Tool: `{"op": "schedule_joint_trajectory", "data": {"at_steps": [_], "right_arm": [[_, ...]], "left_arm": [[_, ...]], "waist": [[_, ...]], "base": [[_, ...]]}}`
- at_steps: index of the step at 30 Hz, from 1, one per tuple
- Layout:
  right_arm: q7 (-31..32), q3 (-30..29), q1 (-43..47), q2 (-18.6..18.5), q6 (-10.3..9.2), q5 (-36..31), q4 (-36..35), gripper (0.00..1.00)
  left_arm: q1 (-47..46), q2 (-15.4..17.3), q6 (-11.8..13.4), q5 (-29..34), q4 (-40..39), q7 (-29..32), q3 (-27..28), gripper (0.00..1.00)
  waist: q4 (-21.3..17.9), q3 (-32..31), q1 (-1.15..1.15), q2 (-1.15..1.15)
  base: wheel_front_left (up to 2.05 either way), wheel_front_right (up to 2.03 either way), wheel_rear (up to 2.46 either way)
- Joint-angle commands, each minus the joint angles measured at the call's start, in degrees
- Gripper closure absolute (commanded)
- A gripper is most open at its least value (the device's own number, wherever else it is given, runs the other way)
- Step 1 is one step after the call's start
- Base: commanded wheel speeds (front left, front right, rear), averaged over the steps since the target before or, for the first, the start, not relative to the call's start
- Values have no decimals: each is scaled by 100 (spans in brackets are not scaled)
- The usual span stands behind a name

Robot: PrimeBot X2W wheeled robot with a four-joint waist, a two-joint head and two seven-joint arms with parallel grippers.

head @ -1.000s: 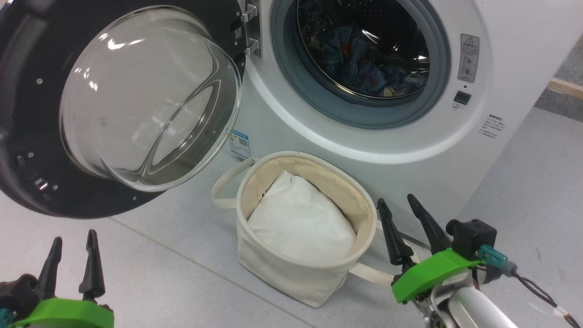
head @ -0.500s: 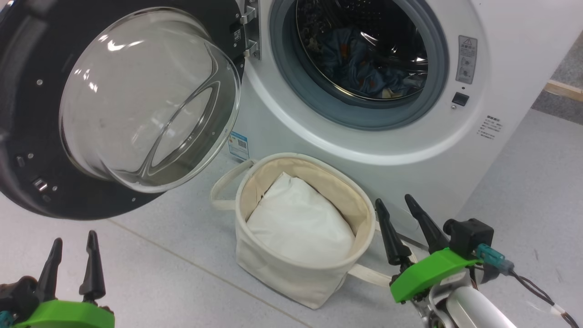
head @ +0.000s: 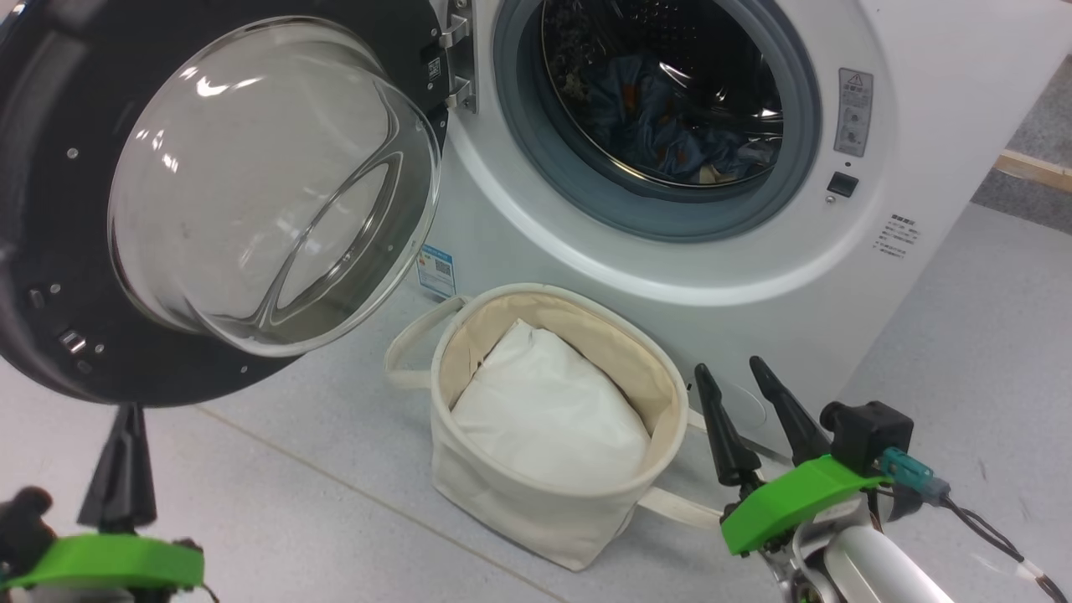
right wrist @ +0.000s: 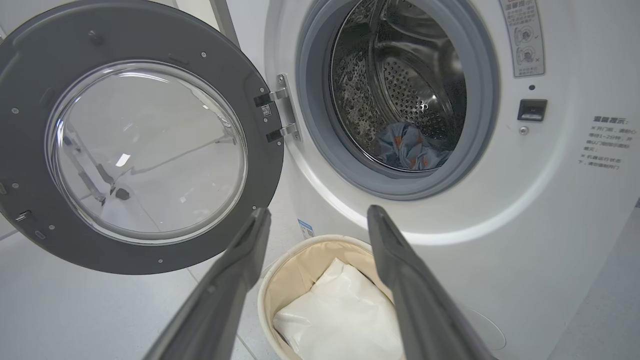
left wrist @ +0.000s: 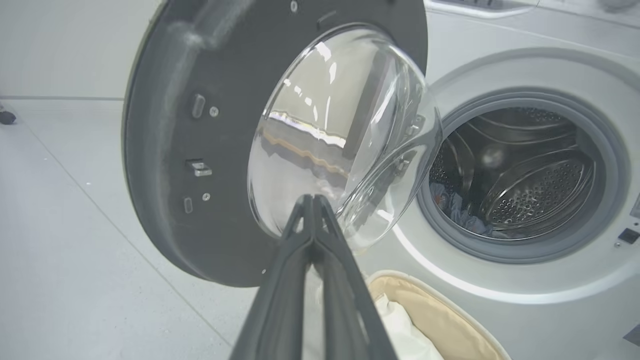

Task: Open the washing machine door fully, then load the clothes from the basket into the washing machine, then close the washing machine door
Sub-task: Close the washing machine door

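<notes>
Near left, left pincer (head: 127, 427) just snapped shut, empty; right pincer (head: 729, 368) wide, beside basket (head: 519, 511). Far, clothes (head: 662, 126) lie in drum (head: 729, 59); door (head: 50, 251) hangs open at left. Basket holds padding (head: 553, 410): loading looks done, closing door likely next.

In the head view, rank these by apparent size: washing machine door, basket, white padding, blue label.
1. washing machine door, clearly largest, though it swings out toward the camera
2. basket
3. white padding, lying inside the basket
4. blue label, smallest
</notes>
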Motion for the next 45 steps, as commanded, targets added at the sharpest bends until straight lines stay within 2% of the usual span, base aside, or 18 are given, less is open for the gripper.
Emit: {"op": "schedule_joint_trajectory", "data": {"at_steps": [1,4,6,9,12,16,19,22,28,35,45], "right_arm": [[-71,54,-80,-19,5,14,-182,0],[-71,54,-53,-43,5,20,-182,0],[-71,43,-25,-52,5,25,-184,0],[-71,23,33,-54,5,27,-187,0],[-71,-25,115,-53,5,16,-200,0],[-71,-110,252,-71,5,-16,-211,0],[-71,-180,337,-120,5,-55,-248,0],[-71,-198,320,-212,5,-112,-290,0],[-71,-174,197,-510,5,-173,-301,0],[-71,-137,55,-705,5,-178,-355,0],[-71,-118,-43,-793,5,-159,-357,0]], "left_arm": [[-317,207,-34,-57,-312,-27,169,100],[-507,408,-34,-361,-785,-27,166,100],[-707,496,-34,-837,-1054,79,275,100],[-1081,699,-34,-1591,-1343,418,618,100],[-1466,863,47,-2288,-1263,839,1066,100],[-1982,1092,337,-3082,-531,1464,1571,100],[-2333,1368,532,-3424,213,1855,1807,100],[-2718,1628,602,-3807,880,1936,2199,100],[-3254,2057,543,-4462,2195,2348,2687,100],[-3409,2387,478,-4653,3025,2684,2796,100],[-3786,2582,309,-4947,3992,3652,2720,100]], "waist": [[0,-2,0,0],[-11,-22,0,0],[-22,-42,0,0],[-52,-75,0,0],[-106,-120,0,0],[-200,-176,0,0],[-299,-148,0,0],[-469,-14,0,0],[-786,373,0,0],[-1017,545,0,0],[-1068,731,0,0]], "base": [[0,0,0],[0,0,0],[0,0,0],[0,0,0],[0,0,0],[0,0,0],[0,0,0],[0,0,0],[0,0,0],[0,0,0],[0,0,0]]}}
